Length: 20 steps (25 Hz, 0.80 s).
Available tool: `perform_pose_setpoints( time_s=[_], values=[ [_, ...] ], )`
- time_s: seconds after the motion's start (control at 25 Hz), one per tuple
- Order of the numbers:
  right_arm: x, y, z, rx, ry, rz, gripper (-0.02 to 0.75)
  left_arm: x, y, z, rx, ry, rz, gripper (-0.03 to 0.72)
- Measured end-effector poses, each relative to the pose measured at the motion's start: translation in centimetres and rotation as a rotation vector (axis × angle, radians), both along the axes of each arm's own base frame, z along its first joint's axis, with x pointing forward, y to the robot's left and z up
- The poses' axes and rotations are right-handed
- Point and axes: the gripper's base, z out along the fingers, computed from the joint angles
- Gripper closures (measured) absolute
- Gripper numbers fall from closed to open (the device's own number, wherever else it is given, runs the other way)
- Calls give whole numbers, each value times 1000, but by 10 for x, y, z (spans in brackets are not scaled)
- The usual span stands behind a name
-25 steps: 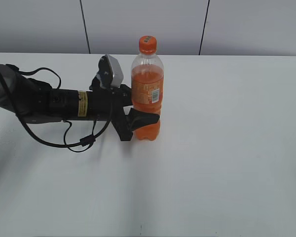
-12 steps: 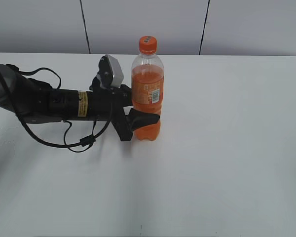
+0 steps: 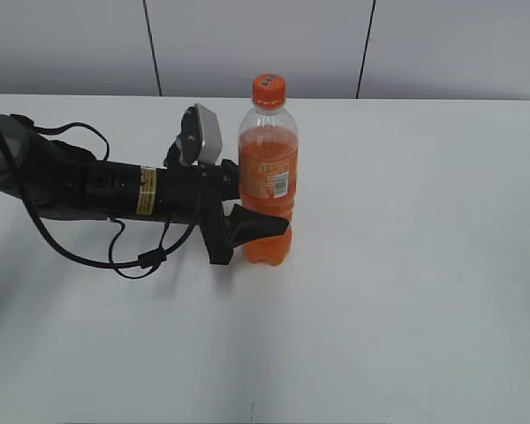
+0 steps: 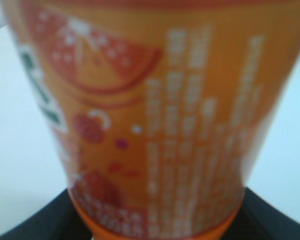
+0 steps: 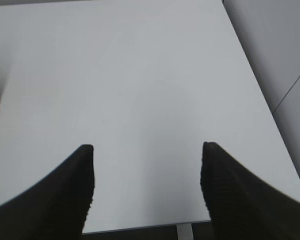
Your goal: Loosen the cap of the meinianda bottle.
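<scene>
**Bottle Shifts Toward Camera in Left Arm's Grip**

Since a second ago, the meinianda bottle and the left end effector have slid slightly right and nearer the camera. Upright on the white worktop, the bottle is pinched at its lower waist by the left end effector's black fingers, the arm reaching in from the left edge. Its orange cap stands clear above, with nothing touching it. Bare worktop stretches to the right and front of the bottle, well away from any edge. The right end effector hangs spread and holding nothing over the worktop's far right corner, beside a grey wall.
</scene>
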Motion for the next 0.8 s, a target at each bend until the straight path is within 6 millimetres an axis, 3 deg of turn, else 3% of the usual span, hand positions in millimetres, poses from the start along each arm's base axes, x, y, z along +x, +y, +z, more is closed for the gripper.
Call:
perform_pose_setpoints(
  time_s=[0.24, 0.48, 0.8],
  values=[
    [53, -1, 25, 5, 187, 0, 238, -1, 0, 0, 0, 1, -10, 279],
    [118, -3, 29, 10, 419, 0, 277, -1, 0, 0, -1, 1, -12, 279],
    [174, -3, 39, 23, 481, 5, 288, -1, 0, 0, -1, 3, -14, 279]
  ],
)
